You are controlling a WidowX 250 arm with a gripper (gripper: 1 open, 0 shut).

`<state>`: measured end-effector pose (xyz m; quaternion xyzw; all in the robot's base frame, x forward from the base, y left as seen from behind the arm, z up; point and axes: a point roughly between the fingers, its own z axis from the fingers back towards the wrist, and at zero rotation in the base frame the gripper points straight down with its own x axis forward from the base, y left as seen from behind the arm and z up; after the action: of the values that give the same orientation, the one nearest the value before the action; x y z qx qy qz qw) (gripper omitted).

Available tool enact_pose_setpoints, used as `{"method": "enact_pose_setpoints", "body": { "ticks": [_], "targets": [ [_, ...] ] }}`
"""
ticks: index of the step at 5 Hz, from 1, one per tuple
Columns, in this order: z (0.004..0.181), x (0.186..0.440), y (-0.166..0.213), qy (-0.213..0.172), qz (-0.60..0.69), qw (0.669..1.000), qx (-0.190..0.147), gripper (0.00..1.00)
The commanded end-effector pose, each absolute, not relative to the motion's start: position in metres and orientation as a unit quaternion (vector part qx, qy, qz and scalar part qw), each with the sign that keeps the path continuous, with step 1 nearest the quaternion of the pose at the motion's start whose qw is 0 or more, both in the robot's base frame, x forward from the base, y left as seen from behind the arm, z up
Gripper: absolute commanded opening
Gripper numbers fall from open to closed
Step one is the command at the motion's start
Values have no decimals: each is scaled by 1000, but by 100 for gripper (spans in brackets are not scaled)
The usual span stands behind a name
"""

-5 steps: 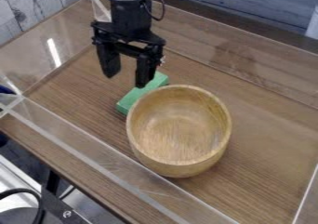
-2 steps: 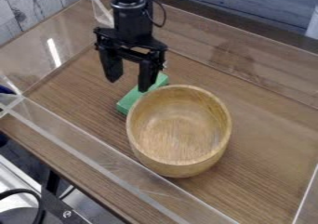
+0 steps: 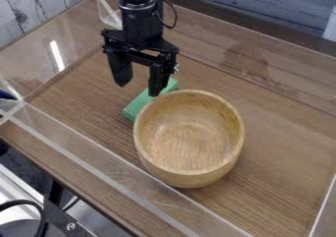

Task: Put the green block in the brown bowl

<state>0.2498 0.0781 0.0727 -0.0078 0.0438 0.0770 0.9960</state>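
The green block (image 3: 138, 106) lies flat on the wooden table, touching the far left side of the brown bowl (image 3: 191, 137). The bowl is round, light wood, with nothing in it. My black gripper (image 3: 140, 79) points straight down just above and behind the block, its two fingers spread open with nothing between them. The right finger (image 3: 159, 81) covers the block's far end. Whether the fingertips touch the block cannot be told.
Clear plastic walls (image 3: 79, 148) run along the table's front and left edges. A white plank wall (image 3: 33, 10) stands behind at the left. Bare wooden tabletop (image 3: 269, 74) stretches to the right of the arm.
The gripper has sunk slightly toward the block and stayed open. Block and bowl have not moved.
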Motion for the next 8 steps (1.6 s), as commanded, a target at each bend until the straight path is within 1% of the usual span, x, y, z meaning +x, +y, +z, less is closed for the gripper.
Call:
{"method": "enact_pose_setpoints", "body": {
  "ticks": [1,3,8],
  "targets": [
    [80,257,84,21,84,996,-4,100],
    [78,258,87,15,91,996,-3,100],
    [72,262,86,13,95,995,5,100]
  ]
}}
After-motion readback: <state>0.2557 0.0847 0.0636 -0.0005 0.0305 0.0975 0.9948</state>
